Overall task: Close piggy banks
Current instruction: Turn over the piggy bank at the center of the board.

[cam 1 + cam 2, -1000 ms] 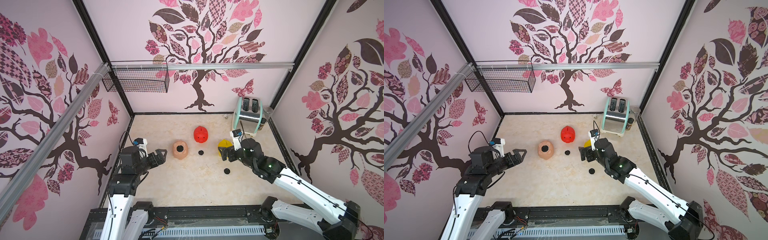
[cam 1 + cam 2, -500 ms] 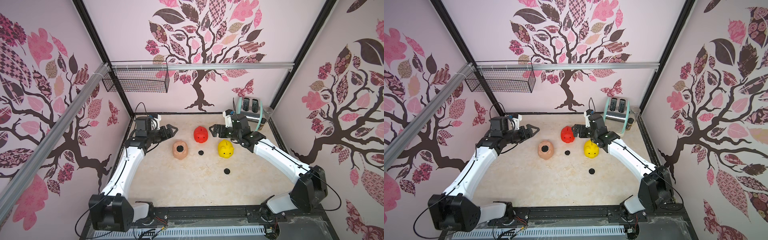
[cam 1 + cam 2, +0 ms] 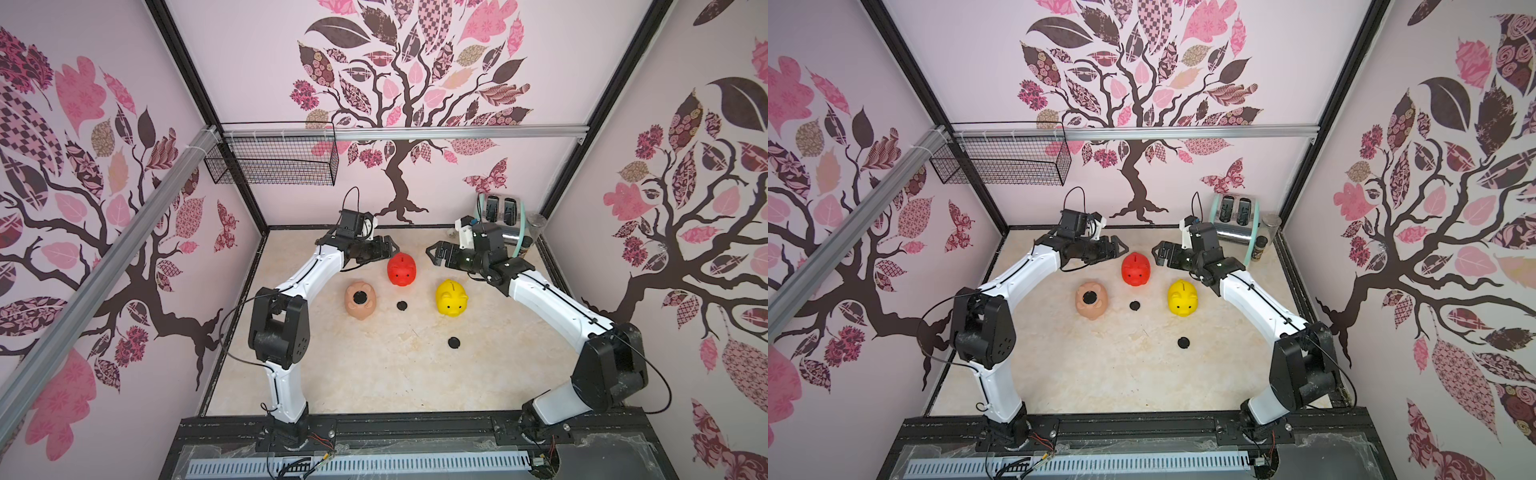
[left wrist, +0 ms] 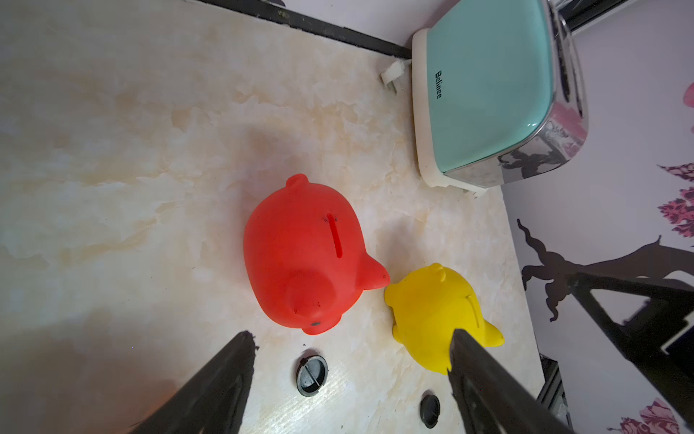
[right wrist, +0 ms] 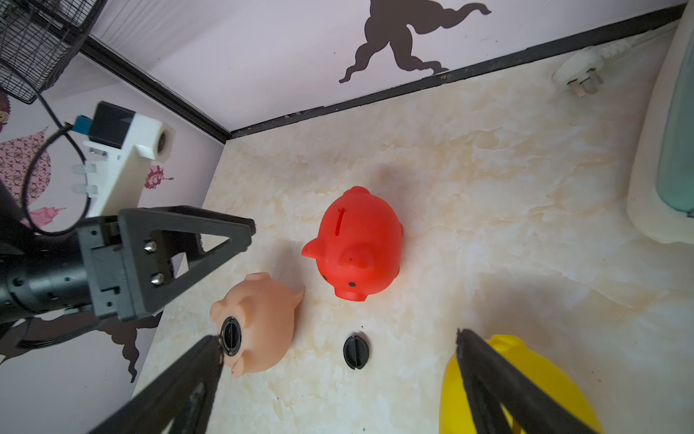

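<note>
Overhead, both top views take in all three banks on the marble table [image 3: 374, 374]. The red pig [image 3: 402, 269] is farthest back, the peach pig [image 3: 368, 309] is nearer and to its left, and the yellow pig [image 3: 451, 297] is nearer and to its right.
- Red and yellow stand on their feet, slots up; their bellies are hidden in every view.
- Peach lies belly-up with a black seated plug [image 3: 360, 296] in the hole. The right wrist view gives it close, as a ridged disc filling the opening.
- The left wrist view misses the peach pig but catches both spare discs. The first loose plug [image 4: 312, 375] lies just in front of the red pig, and the second loose plug [image 4: 429, 410] lies in front of the yellow one. The right wrist view shows only the first.

Tools:
- The left gripper [image 3: 388, 248] hovers just beside the red pig on its left. Its jaws are well apart, with nothing between them, and it touches nothing.
- The right gripper [image 3: 431, 253] is on the red pig's other side, spread wide and empty. The two sets of tips face each other across that pig.

Surroundings:
- A mint toaster [image 3: 503, 216] stands in the back right corner behind the right gripper, with jars beside it.
- A white mains plug [image 4: 390, 77] lies by the back wall.
- A wire basket [image 3: 274, 162] hangs on the back wall at the left.
- The yellow pig sits under the right wrist, partly covered by a finger in the right wrist view
</note>
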Robot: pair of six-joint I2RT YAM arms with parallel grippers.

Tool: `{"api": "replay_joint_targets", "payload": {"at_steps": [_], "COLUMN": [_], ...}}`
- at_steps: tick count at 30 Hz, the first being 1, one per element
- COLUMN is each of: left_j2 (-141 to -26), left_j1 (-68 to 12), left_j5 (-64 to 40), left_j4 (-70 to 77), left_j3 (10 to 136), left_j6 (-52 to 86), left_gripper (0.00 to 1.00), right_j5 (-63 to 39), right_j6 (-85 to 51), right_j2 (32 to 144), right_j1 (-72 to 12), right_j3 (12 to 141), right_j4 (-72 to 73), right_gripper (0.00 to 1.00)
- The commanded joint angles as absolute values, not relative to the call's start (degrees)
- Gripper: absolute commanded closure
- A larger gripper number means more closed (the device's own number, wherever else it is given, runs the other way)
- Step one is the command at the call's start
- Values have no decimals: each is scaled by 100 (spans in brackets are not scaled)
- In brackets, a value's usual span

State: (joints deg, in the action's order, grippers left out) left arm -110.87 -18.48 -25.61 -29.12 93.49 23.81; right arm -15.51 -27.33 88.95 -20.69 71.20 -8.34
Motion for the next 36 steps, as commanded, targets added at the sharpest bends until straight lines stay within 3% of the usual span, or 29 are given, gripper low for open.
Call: {"api": "replay_joint_targets", "payload": {"at_steps": [1,14,36], "left_j2": [-11248,-11904,-12278], "left_j1": [-1900,-1942,-1945], "left_j5": [-2509,-2735,-2676], "left_j4": [-2956,-3110,-3330], "left_j3": [9326,9641,9850], "left_j6": [2083,1986,2074], "left_gripper": [20,37,51], "right_j5": [-1864,-2302,-2846], "right_j6": [-2906,-2996,-3113], "right_j2": [9104,9879,10621], "right_j1": [-1910,-1806,-1810], "right_j3": [7230,7586,8014], "right_j4": [-674,-525,-492], "right_gripper": [0,2,8]}}
